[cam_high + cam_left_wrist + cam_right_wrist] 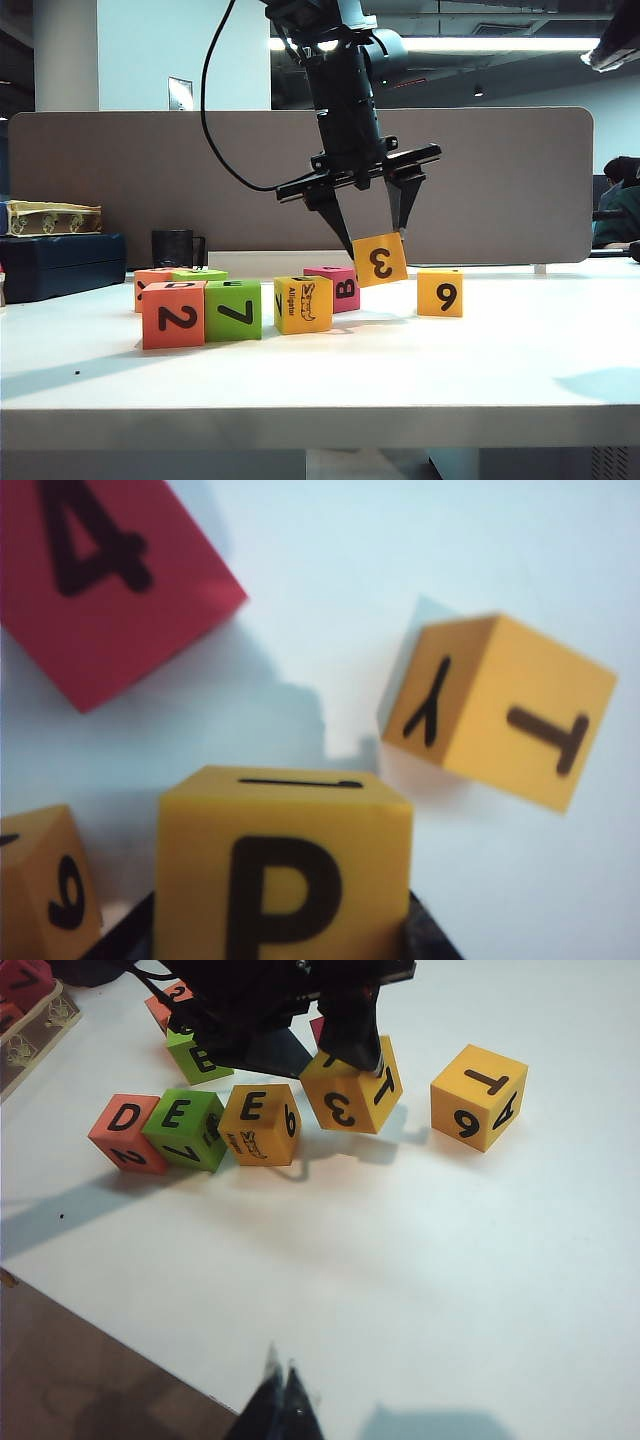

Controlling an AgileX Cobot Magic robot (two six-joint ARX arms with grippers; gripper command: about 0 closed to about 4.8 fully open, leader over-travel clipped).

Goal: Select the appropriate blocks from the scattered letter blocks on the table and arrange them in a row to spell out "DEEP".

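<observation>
Yellow-orange 3 block (380, 260) held off the table (420, 370), tilted on a corner, pinched between the left gripper (375, 222) fingers. Its P face looks upward, toward the wrist camera (top faces elsewhere read D, E, E). Row lies to its left in the exterior view: salmon 2 block (173, 314), green 7 block (233, 309), alligator block (303, 304). The open slot is just right of the alligator block; a cube, so no long axis. Right gripper (280, 1385) hangs well apart, fingertips together, nothing held.

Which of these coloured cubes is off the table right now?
The yellow-orange cube marked 3: the left gripper holds it tilted in the air; the others sit on the table.
</observation>
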